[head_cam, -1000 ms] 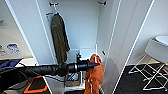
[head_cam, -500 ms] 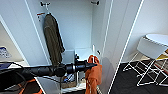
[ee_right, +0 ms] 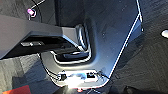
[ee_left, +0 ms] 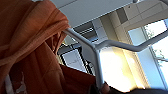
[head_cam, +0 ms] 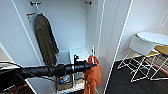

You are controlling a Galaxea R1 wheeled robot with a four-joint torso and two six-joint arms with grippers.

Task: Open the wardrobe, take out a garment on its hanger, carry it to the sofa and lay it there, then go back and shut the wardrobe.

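The wardrobe [head_cam: 75,30] stands open, its white inside showing, with a door [head_cam: 112,37] swung out on the right. My left arm reaches in from the left. Its gripper [head_cam: 91,64] is shut on the white hanger [head_cam: 93,53] of the orange garment [head_cam: 92,75], which hangs free in front of the wardrobe's lower right part. In the left wrist view the garment [ee_left: 30,50] drapes over the hanger [ee_left: 97,65], whose neck runs down into the gripper [ee_left: 100,88].
A dark olive jacket [head_cam: 45,42] hangs on the wardrobe's left side. Low inside stands a box [head_cam: 65,83] of small items. To the right, on dark carpet [head_cam: 125,80], are a white round table [head_cam: 152,37] and a white wire-legged chair [head_cam: 141,47].
The whole head picture has slid left, so the camera has turned right; the table and chair show more fully. The garment stays held at the same spot in front of me.
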